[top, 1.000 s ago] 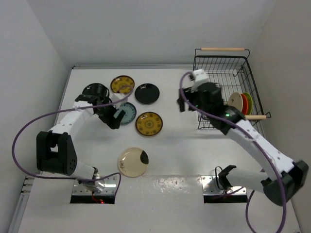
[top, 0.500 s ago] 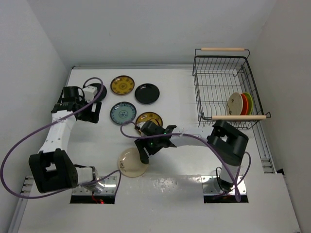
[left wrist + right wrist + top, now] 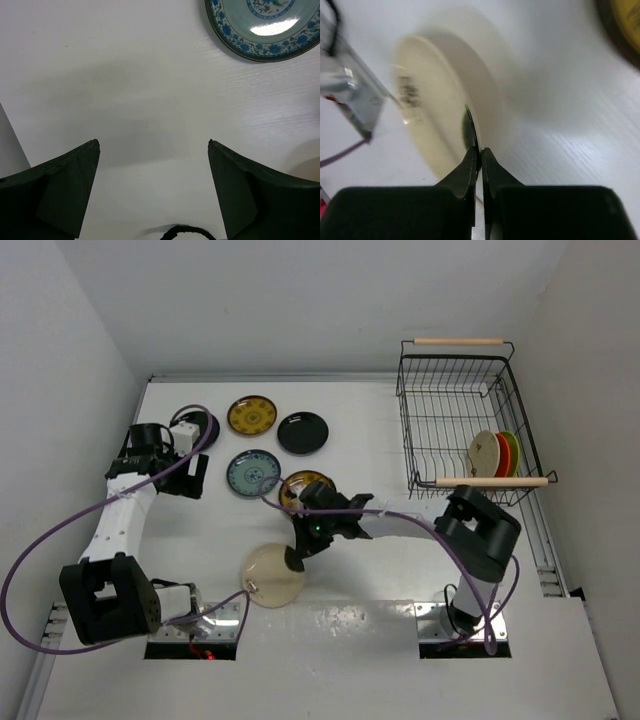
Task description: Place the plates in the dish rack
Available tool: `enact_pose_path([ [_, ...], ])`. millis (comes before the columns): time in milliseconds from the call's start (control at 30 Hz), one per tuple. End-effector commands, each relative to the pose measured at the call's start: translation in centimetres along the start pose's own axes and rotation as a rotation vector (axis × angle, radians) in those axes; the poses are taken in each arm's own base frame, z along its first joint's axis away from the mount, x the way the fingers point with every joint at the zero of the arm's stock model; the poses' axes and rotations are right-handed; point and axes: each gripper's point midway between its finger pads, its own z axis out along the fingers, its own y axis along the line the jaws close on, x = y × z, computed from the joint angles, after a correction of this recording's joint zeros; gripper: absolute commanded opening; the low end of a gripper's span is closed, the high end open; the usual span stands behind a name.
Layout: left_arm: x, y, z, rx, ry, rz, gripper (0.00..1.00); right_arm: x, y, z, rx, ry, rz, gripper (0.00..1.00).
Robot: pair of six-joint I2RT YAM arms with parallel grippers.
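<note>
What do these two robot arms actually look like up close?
The left arm and right arm have white links, chunky black joints and a looping purple cable. The left gripper and right gripper each have two dark, wedge-shaped fingers.

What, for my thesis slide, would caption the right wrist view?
Right gripper shut on the rim of the cream plate above the white table, image motion-blurred.
</note>
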Motion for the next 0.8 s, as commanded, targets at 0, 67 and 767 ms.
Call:
enact_pose_path([
  [0, -1.6, 0.7, -0.6, -0.017, -0.044, -0.014, 0.94, -7.5, 4.3, -5.9, -0.089, -0.211, -0.097, 0.00],
  [67, -1.7, 0.9, -0.3, -0.010, -0.035, -0.022, 0.94, -11.7, 6.2, -10.4, -0.103, -0.325, -0.139, 0.00],
  [767, -7.6, 4.7, 3.5, -0.044, -0.067, -0.059, 0.94, -11.3, -31.6, -48.4, 1.697, -0.266, 0.127, 0.00],
])
